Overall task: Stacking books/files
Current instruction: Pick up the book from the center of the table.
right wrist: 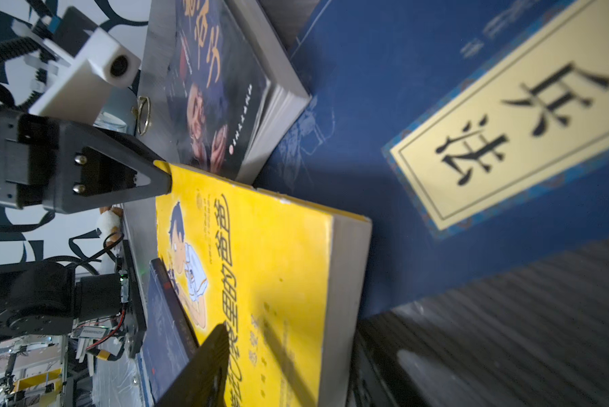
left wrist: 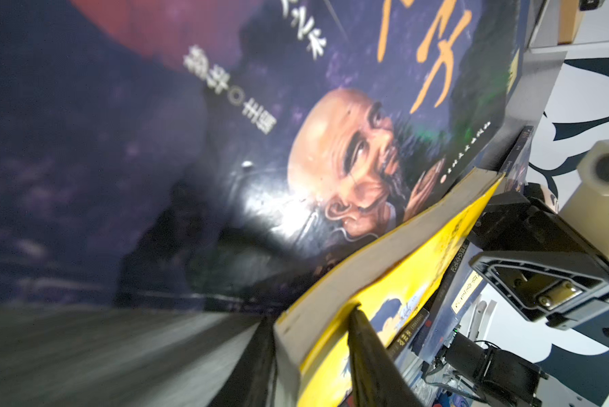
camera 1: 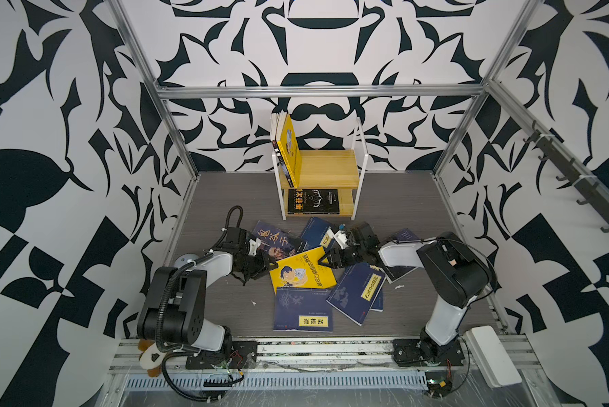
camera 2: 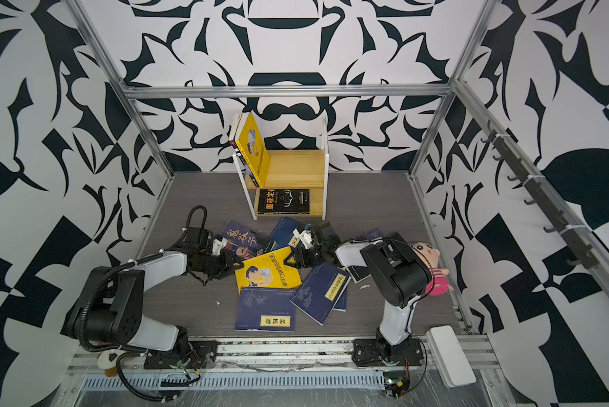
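Yellow book (right wrist: 271,275) lying across a navy book (right wrist: 384,105), one corner pinched by the left gripper (right wrist: 164,176), purple portrait-cover book (right wrist: 218,88) just beside.

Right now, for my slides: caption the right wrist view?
Left gripper pinches a corner of the yellow book amid blue books.

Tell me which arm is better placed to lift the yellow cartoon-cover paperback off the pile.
Left, likely: the left gripper pinches a corner of the yellow cartoon-cover paperback, fingers above and beneath it. The right gripper stands open at another corner.
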